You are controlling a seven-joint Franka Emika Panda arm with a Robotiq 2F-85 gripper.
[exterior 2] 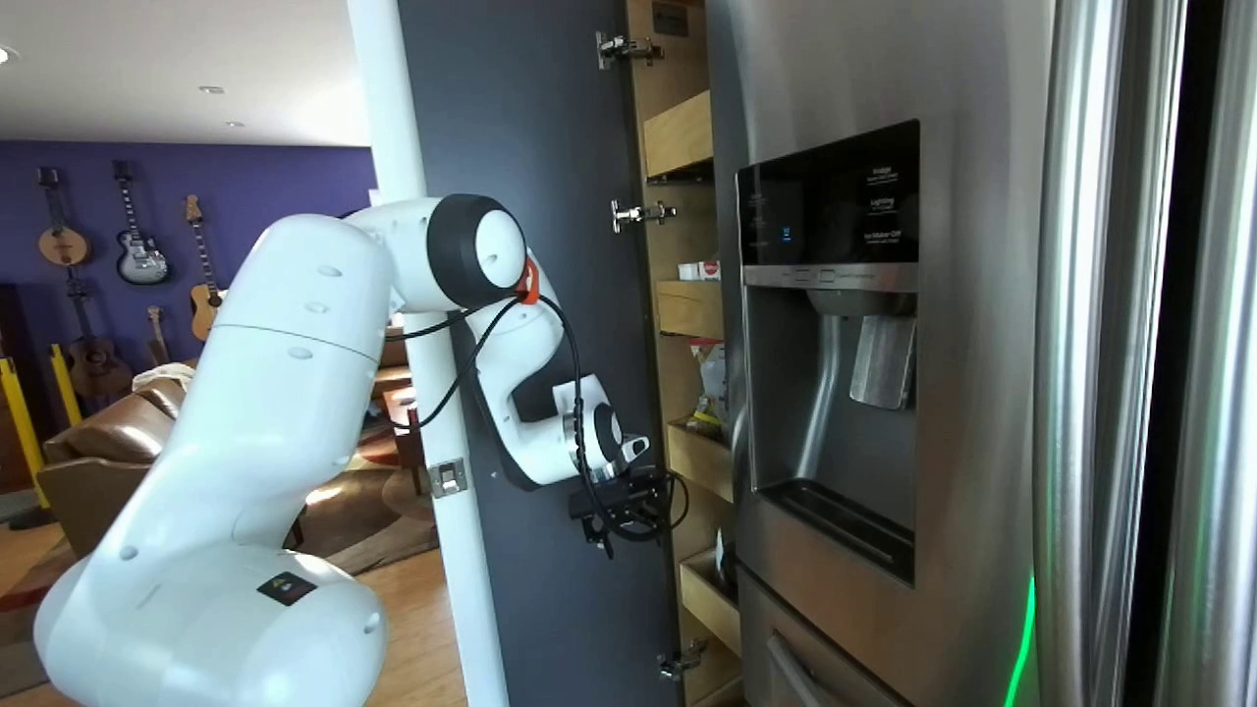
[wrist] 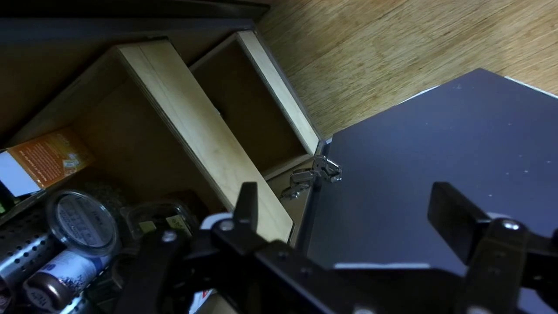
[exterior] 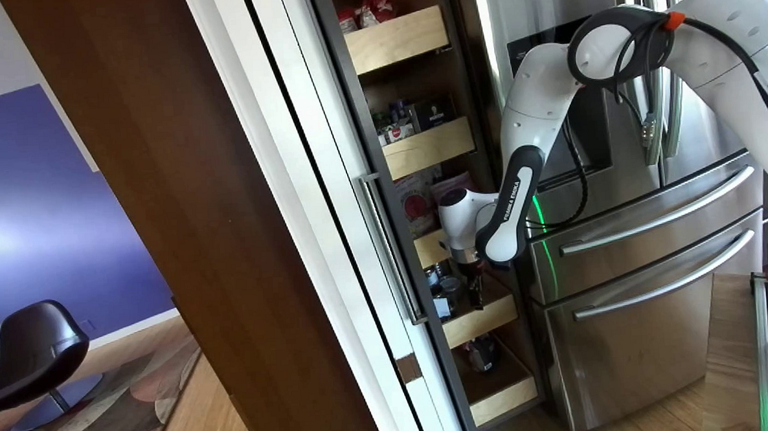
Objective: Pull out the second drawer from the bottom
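The second drawer from the bottom (exterior: 481, 321) has a pale wood front in the tall cabinet. In an exterior view its front (exterior 2: 709, 599) is partly hidden by the fridge. In the wrist view its front panel (wrist: 205, 126) runs diagonally, with jars and an orange box (wrist: 51, 158) inside. The bottom drawer (wrist: 279, 87) lies below it. My gripper (exterior: 475, 292) points down near the second drawer's front. In the wrist view the gripper (wrist: 344, 196) is open and empty. One finger overlaps the drawer front's end; I cannot tell whether they touch. The other finger is over the door.
The open dark cabinet door (wrist: 414, 152) stands beside the drawers, with a metal hinge (wrist: 314, 172) near the drawer front. The steel fridge (exterior 2: 825, 628) stands on the other side. Higher drawers (exterior: 429, 147) hold packages. The wood floor (wrist: 392, 52) lies below.
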